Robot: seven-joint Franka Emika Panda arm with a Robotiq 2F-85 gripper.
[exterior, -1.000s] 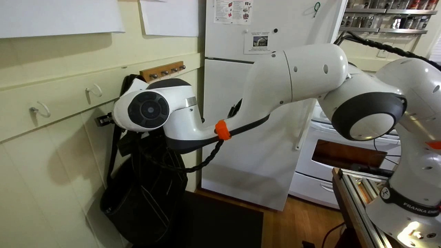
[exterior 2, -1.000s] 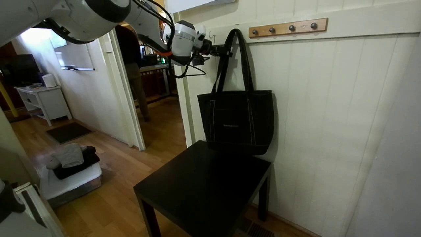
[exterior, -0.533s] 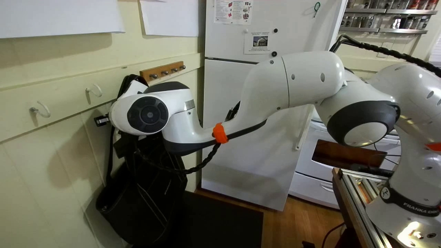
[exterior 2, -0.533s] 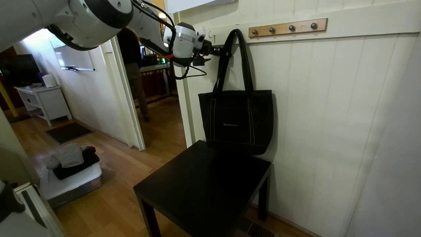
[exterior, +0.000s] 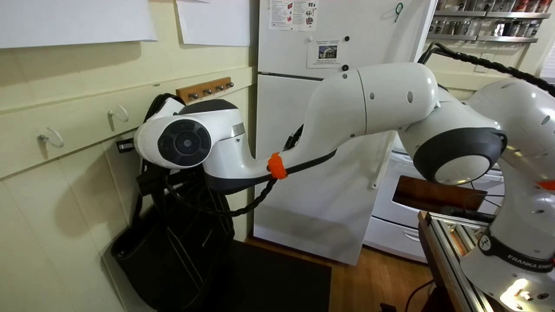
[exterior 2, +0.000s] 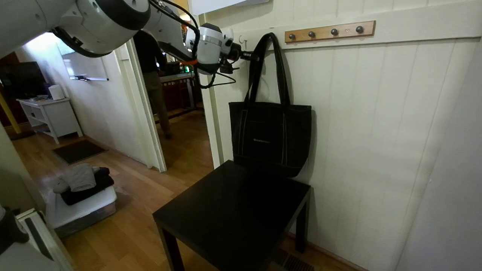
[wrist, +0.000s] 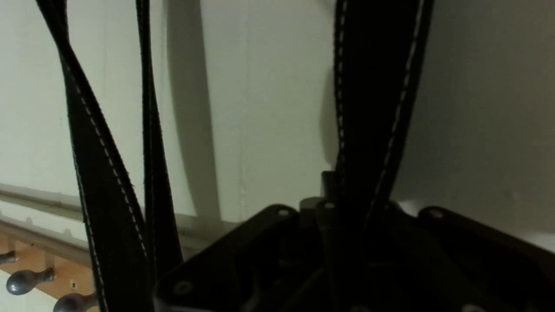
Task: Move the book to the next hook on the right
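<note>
gripper point(wrist: 357, 208) pinching one strap point(wrist: 377, 99) — contact too dark to read fully; black bag point(exterior 2: 271, 137) hanging, base blends into black table point(exterior 2: 226, 210), can't see what it's hung from — wall point(exterior 2: 376, 113) behind, peg rack point(exterior 2: 322, 32) beside it cut off in wrist view

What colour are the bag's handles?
The handles are black, stitched in off-white, seen best in the wrist view.

Black band point(exterior: 516, 254) round robot base point(exterior: 498, 279): white capitals point(exterior: 527, 261) "FRANKA EM", further letters turning out of sight; round white emblem point(exterior: 484, 243) beside. Front of black tote bag point(exterior 2: 271, 154): short pale lettering point(exterior 2: 262, 141), too small to read. Upper sheet point(exterior: 293, 15), lower sheet point(exterior: 324, 54) on fridge point(exterior: 299, 199): both illegible.
</note>
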